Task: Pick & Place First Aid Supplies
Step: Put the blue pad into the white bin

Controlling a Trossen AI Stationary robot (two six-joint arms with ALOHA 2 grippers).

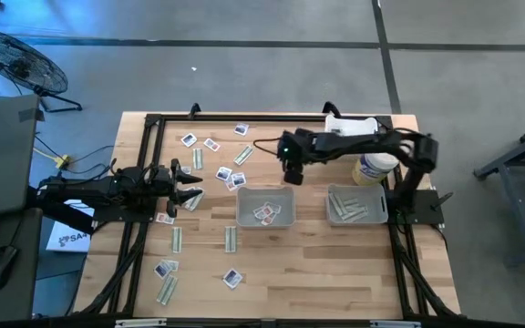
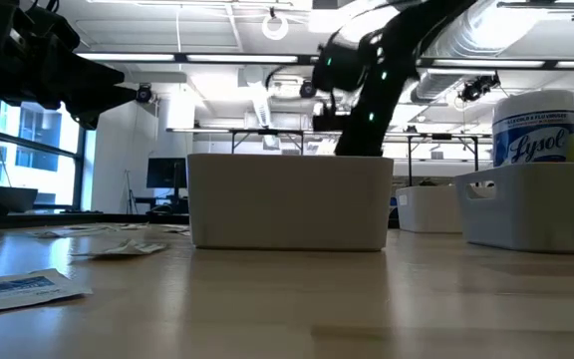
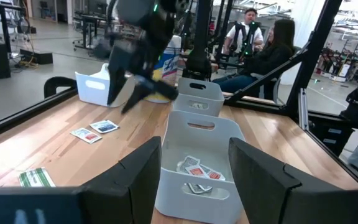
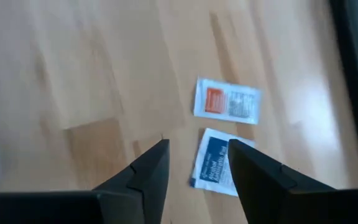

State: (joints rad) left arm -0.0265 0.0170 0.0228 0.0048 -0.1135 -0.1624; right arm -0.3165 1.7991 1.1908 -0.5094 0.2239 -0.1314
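Now the right gripper [image 1: 291,179] hangs with its fingers apart and empty, just beyond the far rim of the middle grey rectangular plastic tray [image 1: 265,208], which has small white packets [image 1: 264,213] inside. Below it, two more packets [image 4: 225,130] lie on the wooden table [image 1: 317,273]. At the left side, the left gripper [image 1: 192,184] waits partly open, holding nothing.

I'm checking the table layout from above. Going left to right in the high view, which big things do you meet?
Left pincer → middle grey tray holding square packets → right pincer just above its rim → right grey tray with strips → white bottle.
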